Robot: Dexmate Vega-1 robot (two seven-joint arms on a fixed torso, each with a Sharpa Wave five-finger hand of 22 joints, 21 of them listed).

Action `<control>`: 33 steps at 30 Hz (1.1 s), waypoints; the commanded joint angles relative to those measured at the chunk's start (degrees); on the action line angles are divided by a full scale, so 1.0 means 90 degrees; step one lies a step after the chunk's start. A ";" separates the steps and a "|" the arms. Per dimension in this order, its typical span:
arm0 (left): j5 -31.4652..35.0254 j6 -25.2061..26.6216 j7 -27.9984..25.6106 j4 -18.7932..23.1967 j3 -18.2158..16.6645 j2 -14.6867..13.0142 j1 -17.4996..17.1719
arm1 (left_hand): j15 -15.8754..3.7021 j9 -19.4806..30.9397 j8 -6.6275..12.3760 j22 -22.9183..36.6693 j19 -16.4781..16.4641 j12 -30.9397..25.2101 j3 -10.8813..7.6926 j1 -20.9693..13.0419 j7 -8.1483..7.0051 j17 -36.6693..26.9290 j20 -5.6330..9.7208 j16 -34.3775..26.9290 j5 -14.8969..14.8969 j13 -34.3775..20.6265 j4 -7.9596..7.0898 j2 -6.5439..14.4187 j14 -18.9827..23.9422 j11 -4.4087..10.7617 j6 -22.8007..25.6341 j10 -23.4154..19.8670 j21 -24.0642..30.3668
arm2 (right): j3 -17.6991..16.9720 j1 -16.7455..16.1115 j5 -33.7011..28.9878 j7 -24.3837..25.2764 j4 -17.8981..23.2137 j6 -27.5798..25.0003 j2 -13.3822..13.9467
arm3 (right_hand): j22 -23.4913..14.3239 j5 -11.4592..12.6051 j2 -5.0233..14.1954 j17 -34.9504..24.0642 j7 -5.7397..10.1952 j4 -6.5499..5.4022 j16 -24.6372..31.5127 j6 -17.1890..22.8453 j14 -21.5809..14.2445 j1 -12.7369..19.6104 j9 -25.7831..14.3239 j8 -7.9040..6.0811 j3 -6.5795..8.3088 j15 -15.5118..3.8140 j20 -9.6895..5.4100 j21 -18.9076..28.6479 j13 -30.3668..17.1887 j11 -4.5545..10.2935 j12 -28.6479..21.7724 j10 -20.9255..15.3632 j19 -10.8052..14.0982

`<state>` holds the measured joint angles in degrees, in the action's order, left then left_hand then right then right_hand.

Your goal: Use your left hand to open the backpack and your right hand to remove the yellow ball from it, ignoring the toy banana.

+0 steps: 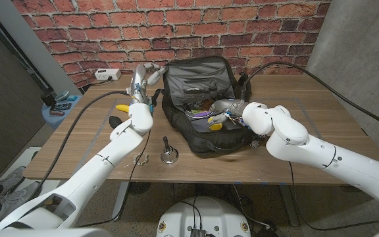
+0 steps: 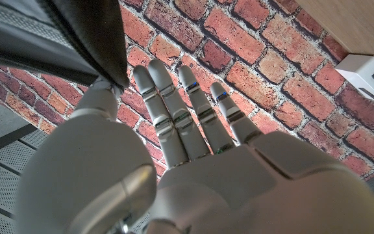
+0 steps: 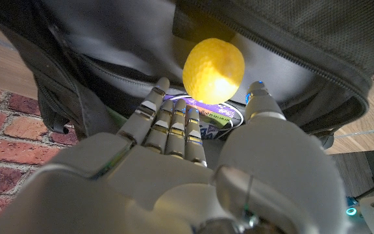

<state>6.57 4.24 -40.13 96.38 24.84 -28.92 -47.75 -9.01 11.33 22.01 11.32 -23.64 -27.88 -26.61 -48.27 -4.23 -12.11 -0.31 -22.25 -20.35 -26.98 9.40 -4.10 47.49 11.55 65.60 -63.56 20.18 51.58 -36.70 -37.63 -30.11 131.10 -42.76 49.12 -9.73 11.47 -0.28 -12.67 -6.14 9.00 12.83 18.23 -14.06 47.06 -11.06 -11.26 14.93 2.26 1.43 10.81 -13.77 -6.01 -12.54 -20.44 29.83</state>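
Note:
The black backpack [image 1: 202,135] lies open mid-table with its flap [image 1: 196,76] raised. My left hand [image 1: 143,80] is at the flap's left edge; in the left wrist view the flap's corner [image 2: 106,65] ends between the thumb and the straight fingers [image 2: 174,110], as if pinched. My right hand [image 1: 232,110] reaches into the bag. The yellow ball [image 3: 213,70] sits just past its fingertips [image 3: 174,120], between them and the thumb, with no clear grip. I see a yellow spot, likely the ball [image 1: 214,123], by that hand. A yellow thing, perhaps the toy banana [image 1: 121,107], lies by my left forearm.
A small metal hand bell and a metal ring [image 1: 141,158] lie near the table's front edge. A white power strip [image 1: 108,74] sits at the back left. A round purple-printed item [image 3: 206,123] lies inside the bag under my right hand. The brick wall stands behind.

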 commanded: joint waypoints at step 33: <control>0.0143 -0.0040 0.0015 -0.0041 0.0124 0.0005 0.0071 | 0.0006 0.0026 -0.0065 0.0008 0.0066 0.0073 0.0037 -0.0764 0.0004 -0.0034 0.0007 0.0025 -0.0044 -0.0103 0.0003 0.0727 -0.0024 0.0005 0.0024 -0.0064 0.0058 | -0.0459 -0.0582 -0.0770 -0.0140 -0.0244 0.0698 -0.0005 | -0.0040 0.0140 -0.0019 -0.0125 0.0103 -0.0034 0.0144 0.0392 -0.0283 0.0110 -0.0090 -0.0169 -0.0062 -0.0142 0.0062 0.0086 -0.0349 0.0211 -0.0468 -0.0427 0.0061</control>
<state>7.36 3.91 -39.98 96.18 25.53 -29.10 -47.49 -9.00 11.32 21.72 11.18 -23.11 -27.46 -26.61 -48.27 -3.91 -12.11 -0.19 -21.97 -20.34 -27.77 9.40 -4.10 47.49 11.44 65.92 -63.66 20.18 48.90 -40.01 -42.98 -33.62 129.41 -38.47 48.93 -10.00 12.13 -0.54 -13.47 -5.43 8.76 13.66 20.69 -15.74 47.25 -11.62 -12.32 14.38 1.47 2.14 11.27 -16.31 -4.38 -15.96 -23.29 29.96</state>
